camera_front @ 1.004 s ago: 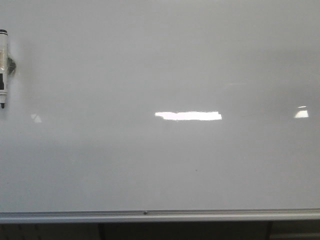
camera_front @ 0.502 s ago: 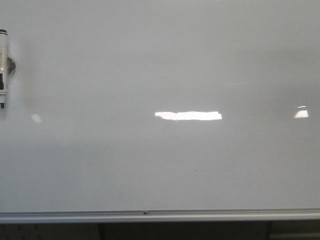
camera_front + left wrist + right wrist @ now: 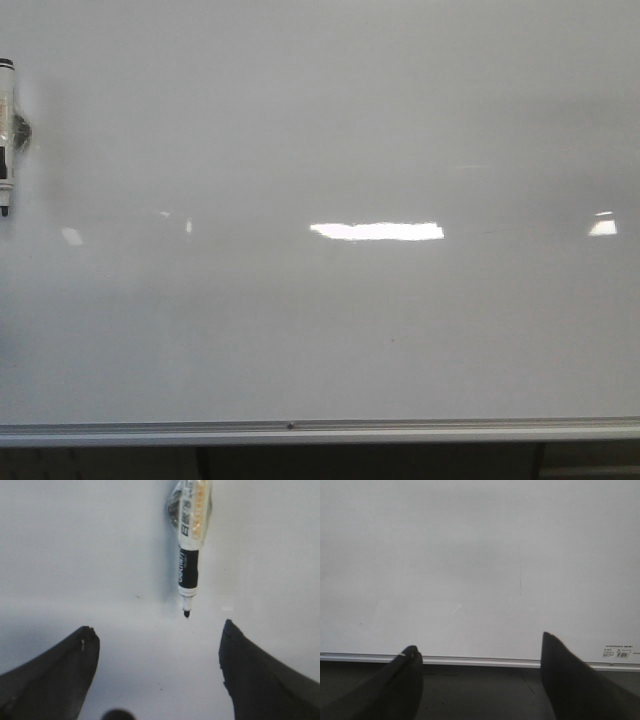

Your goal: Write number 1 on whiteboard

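Observation:
The whiteboard (image 3: 330, 120) lies flat and fills the front view, its silver rim (image 3: 420, 431) along the near edge. A white marker pen (image 3: 7, 135) with an uncapped black tip lies on the board at the far left. In the left wrist view the marker pen (image 3: 190, 535) points its tip (image 3: 186, 613) toward my left gripper (image 3: 157, 628), which hovers open just short of it over the whiteboard (image 3: 75, 555). My right gripper (image 3: 479, 642) is open and holds nothing over the board's near rim (image 3: 480, 659). The number 1 is out of view.
A faint grey hairline (image 3: 520, 575) marks the whiteboard (image 3: 445, 555) in the right wrist view. A small printed label (image 3: 618, 651) sits near the rim. A dark surface (image 3: 480, 690) lies beyond the rim. Light reflections (image 3: 377, 231) glare mid-board.
Two small bright glints have appeared on the board left of centre. The marker pen has not moved.

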Robot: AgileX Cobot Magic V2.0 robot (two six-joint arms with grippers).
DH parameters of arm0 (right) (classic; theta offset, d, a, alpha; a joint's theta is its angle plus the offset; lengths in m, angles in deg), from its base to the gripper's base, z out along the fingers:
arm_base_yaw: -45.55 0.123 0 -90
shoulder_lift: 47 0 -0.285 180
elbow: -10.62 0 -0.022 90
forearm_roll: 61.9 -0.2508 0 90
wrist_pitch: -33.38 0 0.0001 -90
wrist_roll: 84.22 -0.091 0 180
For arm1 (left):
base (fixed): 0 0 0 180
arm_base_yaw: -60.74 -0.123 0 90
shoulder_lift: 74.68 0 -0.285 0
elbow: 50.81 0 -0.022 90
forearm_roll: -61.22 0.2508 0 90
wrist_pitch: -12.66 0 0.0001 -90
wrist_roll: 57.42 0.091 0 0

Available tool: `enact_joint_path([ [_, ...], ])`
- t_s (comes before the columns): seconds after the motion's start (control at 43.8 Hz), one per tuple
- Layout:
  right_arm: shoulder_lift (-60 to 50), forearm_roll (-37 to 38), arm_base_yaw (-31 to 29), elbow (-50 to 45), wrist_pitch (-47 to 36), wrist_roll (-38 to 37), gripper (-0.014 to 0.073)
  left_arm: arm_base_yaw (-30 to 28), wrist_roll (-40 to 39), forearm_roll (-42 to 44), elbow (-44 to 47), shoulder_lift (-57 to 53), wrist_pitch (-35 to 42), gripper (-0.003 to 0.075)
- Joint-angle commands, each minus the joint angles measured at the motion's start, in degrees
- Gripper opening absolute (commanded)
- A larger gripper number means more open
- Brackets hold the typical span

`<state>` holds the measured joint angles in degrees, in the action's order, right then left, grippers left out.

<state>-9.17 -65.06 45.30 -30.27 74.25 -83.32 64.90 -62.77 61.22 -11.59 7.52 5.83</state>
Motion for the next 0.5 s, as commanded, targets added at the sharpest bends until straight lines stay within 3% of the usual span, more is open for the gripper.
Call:
enact_joint_path([
  [0.0,0.8,-0.4,-0.3,1.5,-4.6,0.3,0.0527,1.1,-0.6,-0.4,-1.9,1.7,9.2,0.0490],
  [0.137,0.8,-0.4,-0.3,1.5,-4.6,0.3,0.0527,1.5,-0.6,-0.5,-2.1,4.9,14.3,0.0490],
  [0.479,0.8,-0.4,-0.3,1.5,-4.6,0.3,0.0527,1.5,-0.8,-0.5,-8.5,11.9,14.3,0.0490],
])
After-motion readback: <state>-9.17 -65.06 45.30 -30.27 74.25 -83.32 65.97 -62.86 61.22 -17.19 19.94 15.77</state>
